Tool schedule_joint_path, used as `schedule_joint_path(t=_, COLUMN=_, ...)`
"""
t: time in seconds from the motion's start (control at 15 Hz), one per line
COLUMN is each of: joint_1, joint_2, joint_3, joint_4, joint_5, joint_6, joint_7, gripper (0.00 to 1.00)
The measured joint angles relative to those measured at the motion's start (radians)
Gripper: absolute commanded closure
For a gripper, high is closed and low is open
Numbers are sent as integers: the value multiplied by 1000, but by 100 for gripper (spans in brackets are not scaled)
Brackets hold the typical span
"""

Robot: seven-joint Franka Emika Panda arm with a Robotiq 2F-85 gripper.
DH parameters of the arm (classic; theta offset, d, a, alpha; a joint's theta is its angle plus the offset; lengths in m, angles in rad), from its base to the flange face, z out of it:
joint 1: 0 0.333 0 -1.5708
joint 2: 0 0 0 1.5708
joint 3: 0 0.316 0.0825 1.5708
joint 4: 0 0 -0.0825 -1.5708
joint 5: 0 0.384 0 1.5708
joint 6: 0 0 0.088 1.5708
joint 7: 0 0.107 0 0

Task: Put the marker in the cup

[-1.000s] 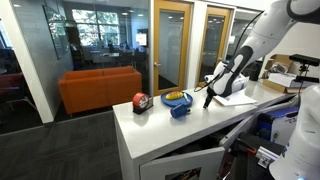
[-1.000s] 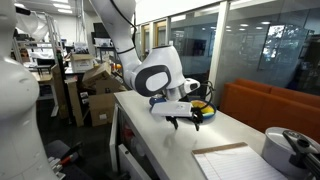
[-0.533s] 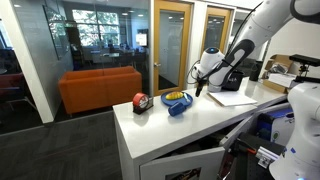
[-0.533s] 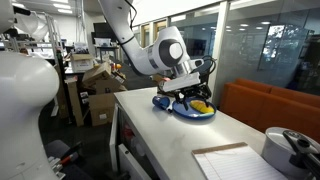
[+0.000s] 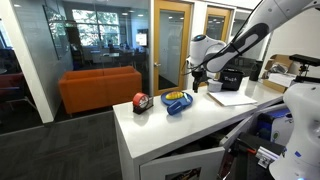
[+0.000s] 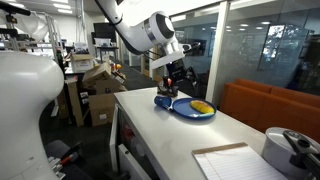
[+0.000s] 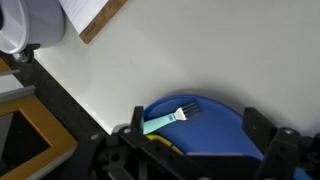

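The small blue cup (image 6: 163, 100) lies on its side on the white table right beside the blue plate (image 6: 185, 111); in an exterior view it is at the plate's near side (image 5: 181, 109). I cannot see the marker in any view. My gripper (image 6: 177, 82) hangs above the cup and plate, also seen in an exterior view (image 5: 198, 80). In the wrist view the gripper (image 7: 194, 126) is open with nothing between its fingers, and the plate (image 7: 215, 130) lies below it. The cup is mostly out of the wrist view.
The plate holds a light-blue fork (image 7: 170, 118) and a yellow item (image 6: 202, 107). A red-and-black round object (image 5: 140, 102) stands near the table's far end. A paper pad (image 6: 240, 160) and a grey round container (image 6: 290, 150) lie at the other end.
The gripper has risen and moved along the table from beside the paper pad to above the cup and plate.
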Motion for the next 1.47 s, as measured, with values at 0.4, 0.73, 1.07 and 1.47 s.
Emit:
schedule_joint_path(t=0.4, joint_1=-383, joint_2=-187, joint_3=437, joint_4=-38, joint_5=205, joint_6=-137, joint_7=-70, gripper=0)
schedule_joint_path(t=0.73, joint_1=-670, joint_2=-227, joint_3=764, joint_4=-141, joint_5=403, joint_6=-139, joint_7=-128, gripper=0)
schedule_joint_path(t=1.07, joint_1=-793, joint_2=-243, joint_3=894, joint_4=-178, joint_5=526, joint_6=-129, joint_7=-167, gripper=0)
schedule_joint_path(t=1.47, joint_1=-831, joint_2=-247, joint_3=957, joint_4=-205, joint_5=618, joint_6=-48, joint_7=-169, gripper=0)
